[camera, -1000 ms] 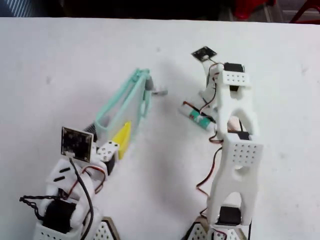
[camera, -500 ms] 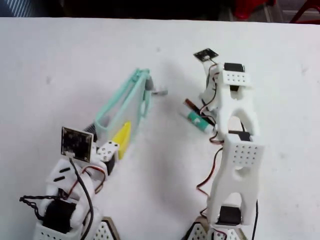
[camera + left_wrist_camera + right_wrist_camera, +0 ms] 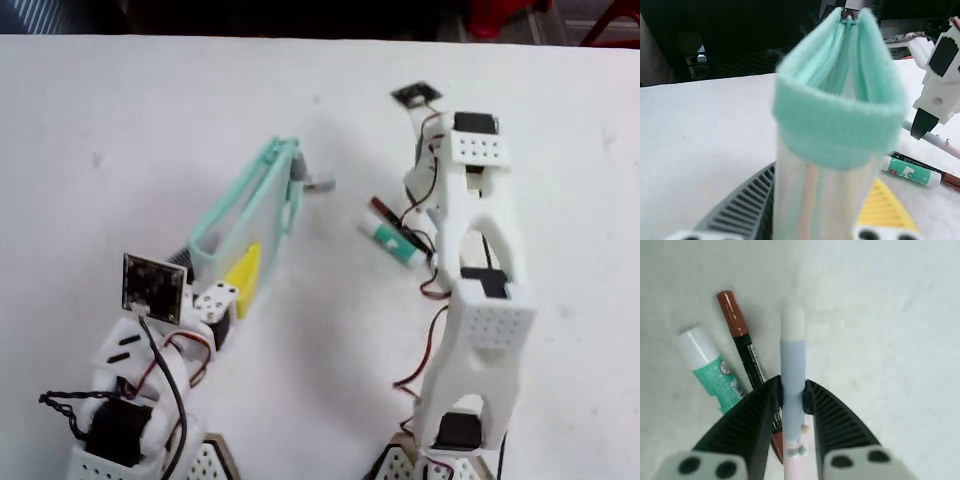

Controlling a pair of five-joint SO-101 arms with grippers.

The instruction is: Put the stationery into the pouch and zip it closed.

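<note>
Down the centre of the high view, an open lane of white table (image 3: 330, 300) ran between the mint pouch (image 3: 250, 210) at left and the glue stick (image 3: 388, 241) at right, well apart. The pouch's lower end was blocked: the left gripper (image 3: 213, 265) clamped it there. Right of centre, the glue stick and brown pen (image 3: 383, 211) lay just beside each other, and over them hung the right gripper (image 3: 791, 387), closed on a pale blue pen (image 3: 791, 357).

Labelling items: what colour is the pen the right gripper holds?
The pen: pale blue, white tip; best in right wrist view.
</note>
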